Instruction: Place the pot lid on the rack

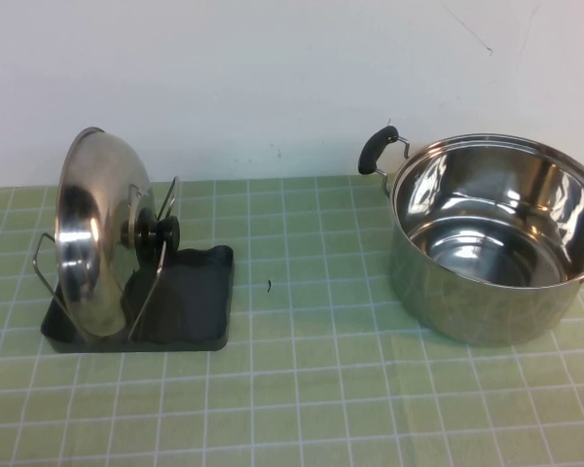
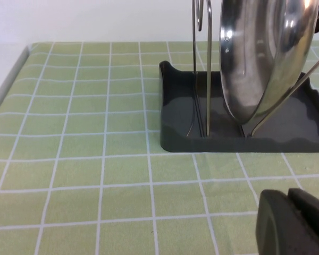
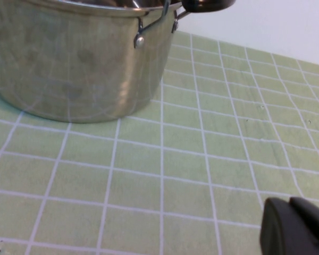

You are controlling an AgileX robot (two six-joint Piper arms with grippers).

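Observation:
The pot lid (image 1: pixel 92 233) stands on edge in the rack (image 1: pixel 200 316), leaning in the wire loops, its black knob (image 1: pixel 161 232) facing right. In the left wrist view the lid (image 2: pixel 260 58) rests between the wires above the dark grey tray (image 2: pixel 178 114). My left gripper (image 2: pixel 288 195) is shut and empty, low over the green cloth a short way in front of the tray. My right gripper (image 3: pixel 290 203) is shut and empty, over the cloth apart from the pot. Neither arm shows in the high view.
A deep steel pot (image 1: pixel 496 243) with black side handles stands at the right; its wall also shows in the right wrist view (image 3: pixel 69 58). The green checked cloth (image 1: pixel 311 389) covers the table. A white wall stands behind.

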